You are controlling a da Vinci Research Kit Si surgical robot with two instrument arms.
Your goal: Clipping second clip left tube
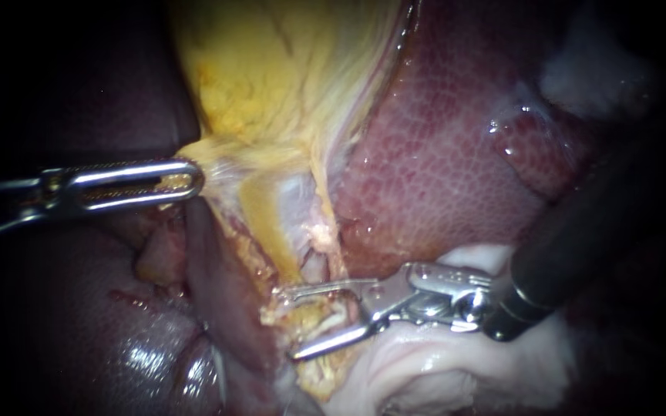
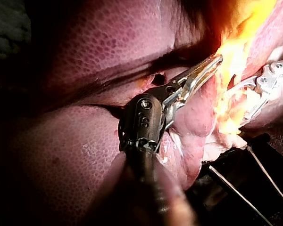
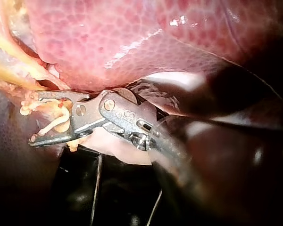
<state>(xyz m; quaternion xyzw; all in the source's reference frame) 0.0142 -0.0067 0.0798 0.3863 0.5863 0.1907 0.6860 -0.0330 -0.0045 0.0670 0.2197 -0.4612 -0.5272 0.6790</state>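
The yellow gallbladder (image 1: 271, 69) hangs from above, and its lower edge is stretched leftward by my left instrument (image 1: 194, 181), whose slotted jaws are shut on it. In the left wrist view those jaws (image 2: 217, 59) lie together along the yellow tissue. My right instrument (image 1: 290, 327) comes in from the right with its jaws open, one above and one below a short yellowish tube (image 1: 321, 316) at the foot of the gallbladder. The right wrist view shows the same straddle (image 3: 35, 117), with a pale, bent clip in the gap.
Red mottled liver (image 1: 441, 154) fills the right and upper right; darker liver lobes (image 1: 79, 331) lie at the lower left. Pale white tissue (image 1: 441, 370) lies under the right instrument's wrist. My right instrument's jaws (image 2: 238, 103) also show in the left wrist view beside the yellow tissue.
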